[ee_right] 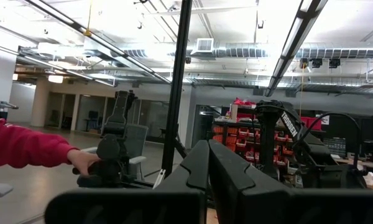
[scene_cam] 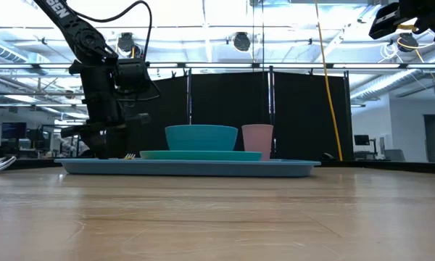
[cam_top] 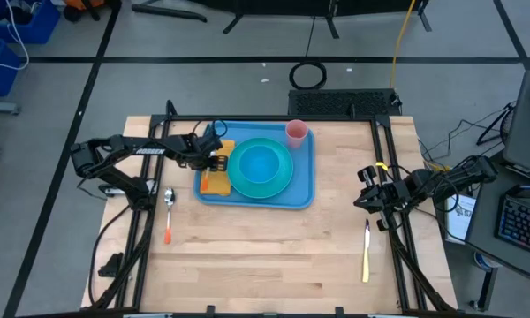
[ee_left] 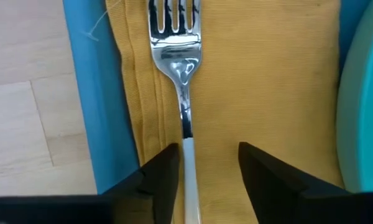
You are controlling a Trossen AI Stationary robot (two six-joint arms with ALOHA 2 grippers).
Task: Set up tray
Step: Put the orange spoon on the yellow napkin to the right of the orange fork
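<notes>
The tray [cam_top: 302, 196] lies at the table's centre, toward twelve o'clock, holding a teal plate [cam_top: 261, 170] and a pink cup [cam_top: 296, 133]. At the plate's nine o'clock, the left gripper [ee_left: 202, 165] hovers with fingers spread around a fork [ee_left: 181, 74] lying on the orange napkin [ee_left: 267, 87] (probably its proper place). The right gripper [ee_right: 208, 168], fingers pressed together, waits at three o'clock.

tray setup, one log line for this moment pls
left gripper: open, astride fork on napkin in tray | right gripper: shut, parked at table's right edge
</notes>
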